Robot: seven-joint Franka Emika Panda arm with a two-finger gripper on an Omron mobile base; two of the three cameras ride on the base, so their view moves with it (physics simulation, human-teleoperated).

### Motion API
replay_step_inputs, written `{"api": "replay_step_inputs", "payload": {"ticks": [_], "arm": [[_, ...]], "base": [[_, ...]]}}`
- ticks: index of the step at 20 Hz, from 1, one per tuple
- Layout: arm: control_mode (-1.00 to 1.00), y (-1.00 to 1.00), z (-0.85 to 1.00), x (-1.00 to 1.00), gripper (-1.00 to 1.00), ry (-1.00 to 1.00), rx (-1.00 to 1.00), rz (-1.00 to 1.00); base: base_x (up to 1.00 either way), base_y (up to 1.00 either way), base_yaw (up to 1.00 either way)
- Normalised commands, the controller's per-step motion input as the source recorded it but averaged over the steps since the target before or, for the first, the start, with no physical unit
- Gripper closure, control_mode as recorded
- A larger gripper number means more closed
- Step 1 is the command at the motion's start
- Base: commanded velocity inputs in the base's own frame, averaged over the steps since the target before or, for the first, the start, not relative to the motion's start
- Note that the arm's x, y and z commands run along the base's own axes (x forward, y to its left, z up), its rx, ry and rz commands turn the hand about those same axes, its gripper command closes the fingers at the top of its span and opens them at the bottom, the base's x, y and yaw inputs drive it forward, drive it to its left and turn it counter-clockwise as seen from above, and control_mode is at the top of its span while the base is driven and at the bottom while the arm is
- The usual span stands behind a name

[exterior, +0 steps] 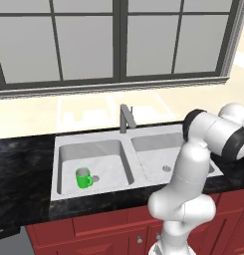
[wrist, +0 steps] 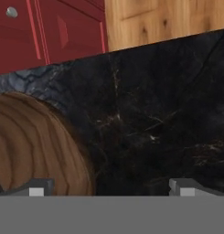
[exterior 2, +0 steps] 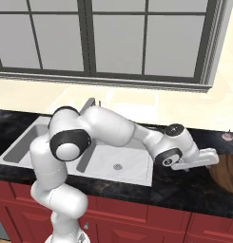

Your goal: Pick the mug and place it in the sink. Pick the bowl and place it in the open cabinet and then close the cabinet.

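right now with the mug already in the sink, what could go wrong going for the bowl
1. The open pincer sits off-centre: one fingertip over the bowl, the other over bare counter. Closing here could miss the rim or push the bowl aside.
2. The bowl is wide and shallow, so a rim grip may slip or tilt.
3. The bowl lies near the counter's front edge; a nudge might send it off.

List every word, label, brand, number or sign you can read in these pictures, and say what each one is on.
None: no readable text anywhere.
The green mug in the sink is plain.
The wooden bowl shows grain, no lettering.
The black counter, red cabinet fronts and window carry no labels or signs.
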Motion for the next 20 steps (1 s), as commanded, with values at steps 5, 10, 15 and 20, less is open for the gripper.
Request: {"api": "replay_step_inputs", "payload": {"ticks": [5, 10, 15, 20], "arm": [[-1.0, -0.36, -0.02, 0.2, -1.0, 0.03, 0.09, 0.01], [-1.0, -0.42, -0.14, 0.13, -1.0, 0.02, 0.12, 0.0], [-1.0, -0.44, -0.15, 0.17, -1.0, 0.06, 0.11, 0.01], [-1.0, -0.26, -0.21, 0.19, -1.0, 0.03, 0.06, 0.0]], "base": [[0.0, 0.0, 0.0], [0.0, 0.0, 0.0], [0.0, 0.0, 0.0], [0.0, 0.0, 0.0]]}}
